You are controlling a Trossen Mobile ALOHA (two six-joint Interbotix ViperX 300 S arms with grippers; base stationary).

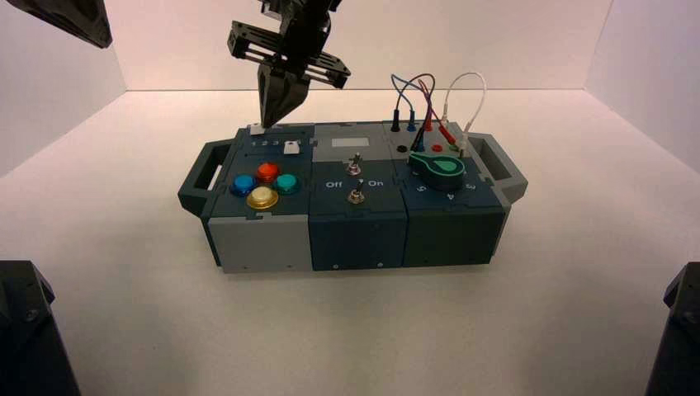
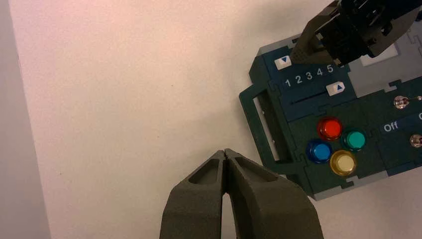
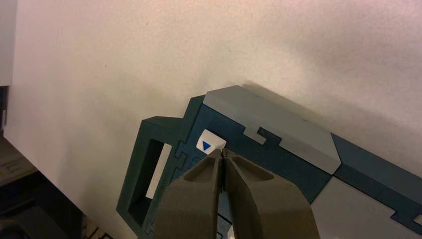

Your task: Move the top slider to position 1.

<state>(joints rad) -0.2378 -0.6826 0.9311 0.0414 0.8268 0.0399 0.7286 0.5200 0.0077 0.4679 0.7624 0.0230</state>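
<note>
1. The top slider [image 1: 257,129], a small white squarish plastic cap with a blue triangle, sits at about 11 o'clock on the box [image 1: 358,239], at the 1 end of its digit row.
2. The right gripper [image 1: 266,124] is right at this cap, on its 3 o'clock side, jaws together; whether they touch it, I cannot tell. In the left wrist view it hides the rest of the track and the digits past 5.
3. The left gripper [image 1: 107,43] hangs well apart, beyond the box toward 10 o'clock, jaws together.
4. The lower slider [image 1: 291,148], also white, stands about at the 5, near the end of its slot away from the 1.
5. Below lie glossy round buttons: red [image 1: 267,172] at 12 o'clock, teal [image 1: 286,184] at 3, yellow [image 1: 262,197] at 6, blue [image 1: 243,185] at 9.
6. Two metal toggle switches [image 1: 356,195] occupy the middle; a green pointer-shaped knob [image 1: 442,170] is at 3 o'clock, with looping wires [image 1: 429,95] at 1.
7. The box has matte grey and dark teal panels with jigsaw-like seams and angular handles, on a pale, faintly speckled bench [image 1: 355,330].
</note>
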